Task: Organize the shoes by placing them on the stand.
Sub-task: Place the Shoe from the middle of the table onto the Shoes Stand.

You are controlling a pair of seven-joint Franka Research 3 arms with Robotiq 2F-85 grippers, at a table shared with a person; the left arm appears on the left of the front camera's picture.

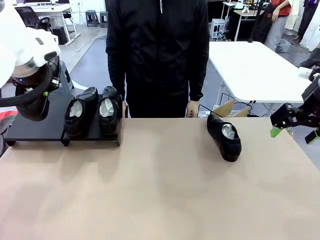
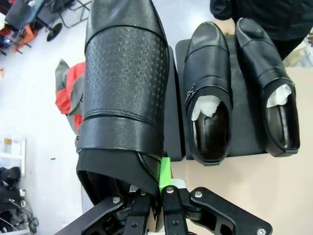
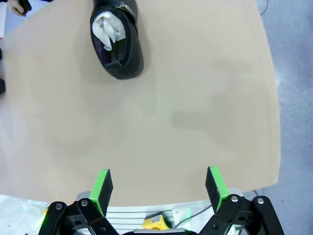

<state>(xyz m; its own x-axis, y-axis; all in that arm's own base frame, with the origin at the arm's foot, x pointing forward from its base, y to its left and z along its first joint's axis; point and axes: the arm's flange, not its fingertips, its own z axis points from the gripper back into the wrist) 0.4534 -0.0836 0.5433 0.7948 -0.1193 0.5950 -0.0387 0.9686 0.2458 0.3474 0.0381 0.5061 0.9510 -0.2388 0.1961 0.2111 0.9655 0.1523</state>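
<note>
The left gripper [image 2: 157,185] is clamped on the heel rim of a glossy black leather shoe [image 2: 124,88], whose smooth toe gives way to a band of fine embossed squares. This shoe hangs over the left part of the stand [image 1: 35,127], a flat matte-black platform. On the stand's right part, two more shoes [image 1: 80,112] [image 1: 109,110] sit side by side, crumpled white paper [image 2: 205,105] inside each. Well right of the stand, a fourth shoe [image 1: 224,136] lies on the tan table [image 1: 160,195]. Beyond it the right gripper [image 3: 159,188] hangs open and empty.
</note>
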